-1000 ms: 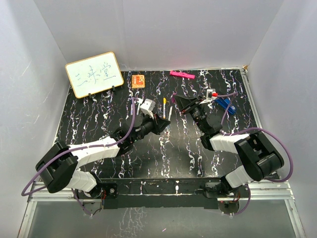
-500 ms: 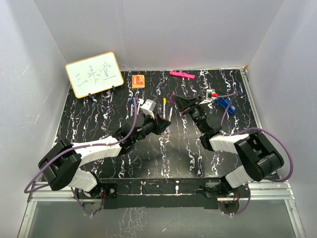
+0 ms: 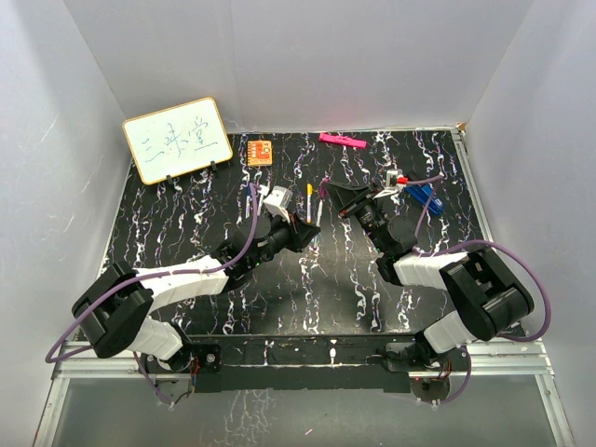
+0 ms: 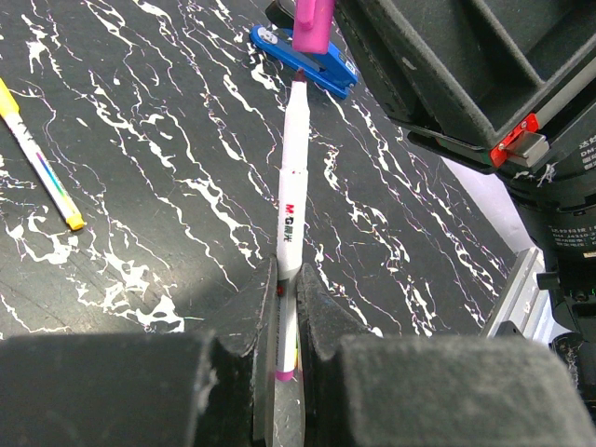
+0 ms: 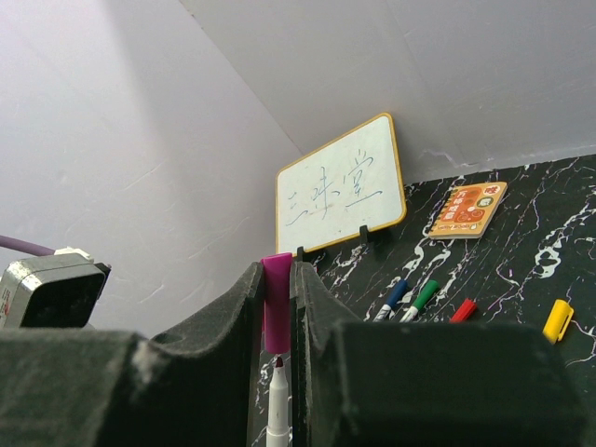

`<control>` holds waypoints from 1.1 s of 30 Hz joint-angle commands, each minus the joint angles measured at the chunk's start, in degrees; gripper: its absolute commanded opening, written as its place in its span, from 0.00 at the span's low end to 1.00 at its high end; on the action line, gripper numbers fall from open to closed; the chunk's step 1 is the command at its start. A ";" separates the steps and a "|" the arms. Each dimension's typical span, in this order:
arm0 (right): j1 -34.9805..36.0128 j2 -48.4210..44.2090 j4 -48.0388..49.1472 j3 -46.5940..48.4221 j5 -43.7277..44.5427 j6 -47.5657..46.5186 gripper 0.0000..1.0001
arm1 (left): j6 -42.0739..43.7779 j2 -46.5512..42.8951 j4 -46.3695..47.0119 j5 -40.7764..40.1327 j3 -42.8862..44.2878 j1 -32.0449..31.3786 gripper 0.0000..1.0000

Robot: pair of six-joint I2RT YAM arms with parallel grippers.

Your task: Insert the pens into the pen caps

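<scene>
My left gripper (image 4: 287, 275) is shut on a white pen (image 4: 291, 205) with a purple end, held by its rear part. The pen's dark tip (image 5: 278, 361) points at the open mouth of a purple pen cap (image 5: 277, 298) and stands right at it. My right gripper (image 5: 277, 270) is shut on that cap. In the top view the two grippers (image 3: 312, 228) (image 3: 333, 196) meet above the table's middle. A yellow-tipped pen (image 4: 42, 168) lies loose on the table. A red cap (image 5: 463, 310) and a yellow cap (image 5: 558, 320) lie farther off.
A blue-capped pen (image 5: 396, 293) and a green-capped pen (image 5: 424, 296) lie side by side. A blue stapler (image 4: 307, 63) lies to the right of the right gripper. A whiteboard (image 3: 177, 140), an orange booklet (image 3: 260, 151) and a pink bar (image 3: 342, 141) line the back edge.
The left gripper has barely moved. The right gripper has shifted only slightly.
</scene>
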 commanded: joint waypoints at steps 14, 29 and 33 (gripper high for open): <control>0.66 0.19 2.42 0.02 -0.94 -1.00 0.00 | 0.48 -1.82 2.48 -0.94 0.73 0.10 0.00; 1.01 0.72 1.98 -0.47 -1.46 -1.32 0.00 | 0.89 -3.12 2.68 -2.05 0.23 0.11 0.00; 1.02 0.57 1.81 -0.38 -0.93 -1.48 0.00 | 0.79 -3.11 2.53 -1.84 0.13 0.18 0.00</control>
